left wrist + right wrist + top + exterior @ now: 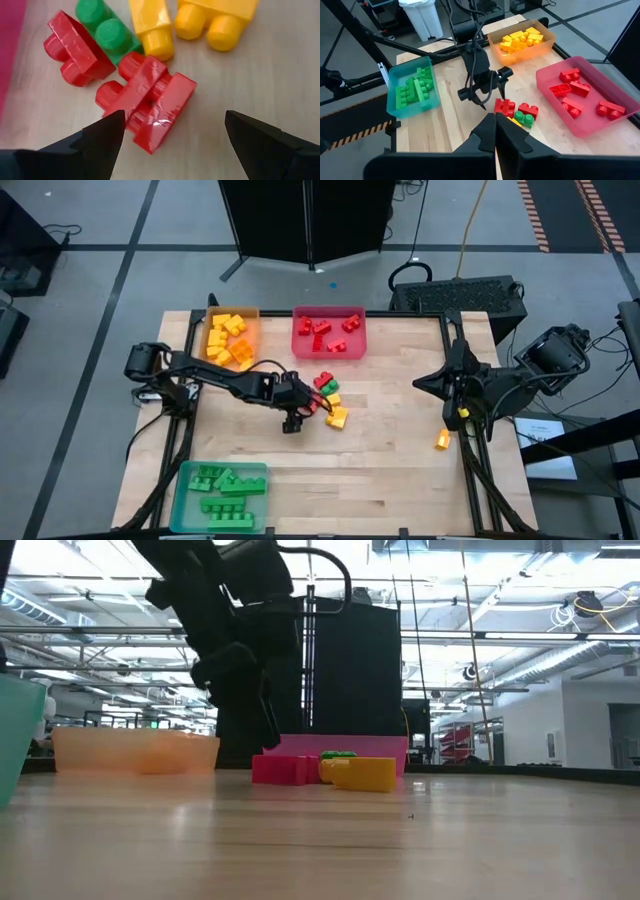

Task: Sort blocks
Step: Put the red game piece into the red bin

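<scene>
Two dark jointed arms, black cabling, left pincer (170, 145) with wedge-shaped matte black fingers

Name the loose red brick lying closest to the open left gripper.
The red brick lying between the left gripper's fingertips; the other loose red one sits farther off, beside the green brick.

Through the left wrist camera I see my left gripper (172, 142) with its two dark fingers (102, 142) spread wide, one tip on each side of a red block (150, 107) lying on the wooden table (280, 80). Past it sits another red block (75, 50), touching a green block (107, 30). Two yellow blocks lie beyond: a narrow one (152, 25) beside the green, and a wider one (217, 17) next to it. A pink edge (10, 45) shows at the side
</scene>
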Motion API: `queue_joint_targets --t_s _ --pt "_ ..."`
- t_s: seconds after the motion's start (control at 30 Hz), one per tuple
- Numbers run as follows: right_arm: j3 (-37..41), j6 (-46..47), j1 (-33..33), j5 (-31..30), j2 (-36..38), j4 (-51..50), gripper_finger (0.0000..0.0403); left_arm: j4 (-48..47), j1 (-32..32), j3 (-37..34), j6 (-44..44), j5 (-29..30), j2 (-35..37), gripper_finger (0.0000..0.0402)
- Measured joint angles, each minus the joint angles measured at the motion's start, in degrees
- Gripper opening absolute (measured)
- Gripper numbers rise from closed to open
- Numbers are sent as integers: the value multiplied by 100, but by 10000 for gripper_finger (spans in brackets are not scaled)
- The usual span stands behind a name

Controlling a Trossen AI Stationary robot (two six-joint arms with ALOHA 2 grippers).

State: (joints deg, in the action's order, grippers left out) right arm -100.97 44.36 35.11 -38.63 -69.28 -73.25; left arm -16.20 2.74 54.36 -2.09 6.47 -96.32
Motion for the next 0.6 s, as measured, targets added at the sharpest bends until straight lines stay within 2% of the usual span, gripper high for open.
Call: queue_joint_targets --t_s 0.27,0.6 --pt "0 0 0 0 0 -46 0 248 3 5 2 -6 -347 332" --pt "0 0 0 0 0 -46 0 484 31 28 -33 219 -616 237"
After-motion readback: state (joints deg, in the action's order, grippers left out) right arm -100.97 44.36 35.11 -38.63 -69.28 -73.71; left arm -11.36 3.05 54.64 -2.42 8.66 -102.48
